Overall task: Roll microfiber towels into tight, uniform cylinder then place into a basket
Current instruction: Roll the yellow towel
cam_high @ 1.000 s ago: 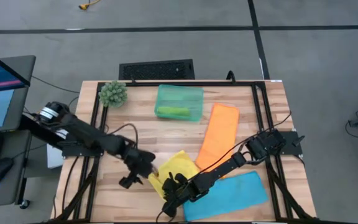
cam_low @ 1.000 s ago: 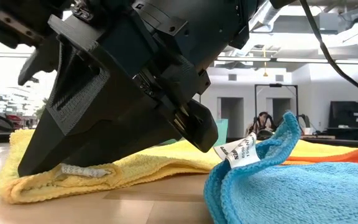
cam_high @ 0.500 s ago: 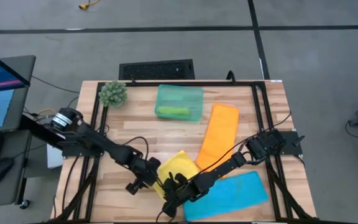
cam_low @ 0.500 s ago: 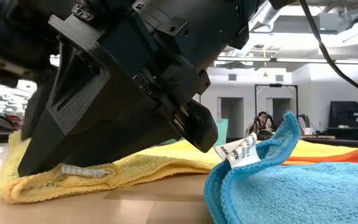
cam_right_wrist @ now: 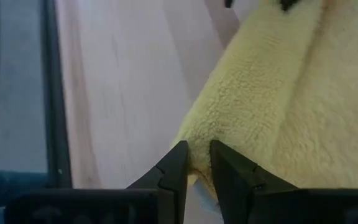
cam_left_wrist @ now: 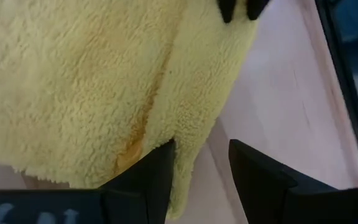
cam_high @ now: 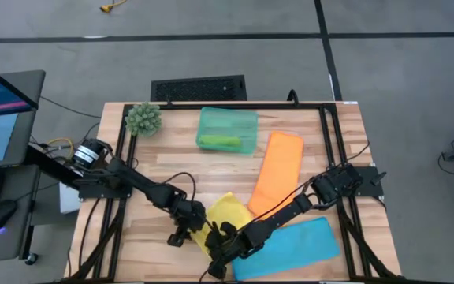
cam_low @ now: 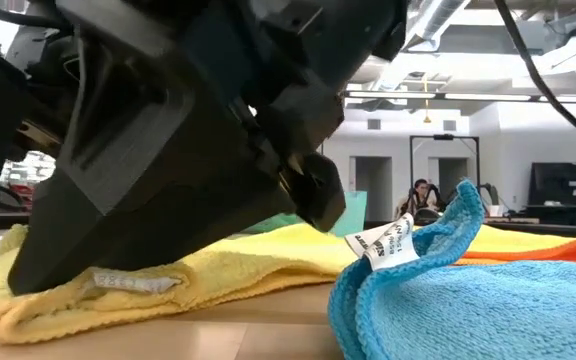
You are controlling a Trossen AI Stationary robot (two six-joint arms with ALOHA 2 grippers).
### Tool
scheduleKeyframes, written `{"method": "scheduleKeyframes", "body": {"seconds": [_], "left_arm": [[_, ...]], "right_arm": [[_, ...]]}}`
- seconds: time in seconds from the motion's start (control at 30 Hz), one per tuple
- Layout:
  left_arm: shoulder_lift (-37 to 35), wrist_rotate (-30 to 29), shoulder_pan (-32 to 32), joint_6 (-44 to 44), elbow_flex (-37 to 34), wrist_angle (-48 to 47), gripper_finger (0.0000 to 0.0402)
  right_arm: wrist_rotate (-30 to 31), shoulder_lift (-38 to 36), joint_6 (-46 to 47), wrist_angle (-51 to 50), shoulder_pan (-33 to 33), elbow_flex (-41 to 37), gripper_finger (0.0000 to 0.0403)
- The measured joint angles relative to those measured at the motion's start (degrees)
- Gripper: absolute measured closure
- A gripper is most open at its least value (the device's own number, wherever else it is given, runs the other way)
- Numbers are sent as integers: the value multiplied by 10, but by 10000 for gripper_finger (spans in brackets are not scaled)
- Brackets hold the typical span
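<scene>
Wood-plank table point(cam_high: 164, 150) with a black metal frame around its edge. Blue towel point(cam_high: 298, 244) lies flat at the near right, plush fabric; the low view shows its raised corner with a white care tag point(cam_low: 383, 243), which the high view doesn't show. Orange towel point(cam_high: 275, 171) is a flat long rectangle, angled, right of centre. Yellow towel point(cam_high: 225, 214) sits crumpled at near centre, fluffy pile with a folded hem; its near edge is covered by both grippers in the high view. The low view shows it as a thick folded layer on the wood point(cam_low: 168, 285) with a pale tag tucked in the fold. Basket point(cam_high: 227, 130) is a translucent teal plastic rectangle at far centre, with a green towel point(cam_high: 219, 141) inside as a short roll. Spiky green plant ball point(cam_high: 143, 118) at the far left corner. Left gripper point(cam_high: 187, 230) is at the yellow towel's left edge; the left wrist view shows its fingers apart, one on the cloth, the other over bare wood, not closed on anything point(cam_left_wrist: 197, 177). Right gripper point(cam_high: 221, 251) is at the towel's near edge; in the right wrist view its fingers are close together, pinching the yellow hem point(cam_right_wrist: 194, 165). The low view is mostly blocked by a dark gripper body, so the fingertips there are hard to make out. A person in the room's far background is too small to describe.
</scene>
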Motion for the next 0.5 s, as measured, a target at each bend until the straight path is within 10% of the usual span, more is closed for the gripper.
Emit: {"method": "scheduleKeyframes", "body": {"seconds": [0.5], "left_arm": [[1,-57,-28,-297,-2,25,249]], "right_arm": [[101,-42,44,-133,47,15,310]]}}
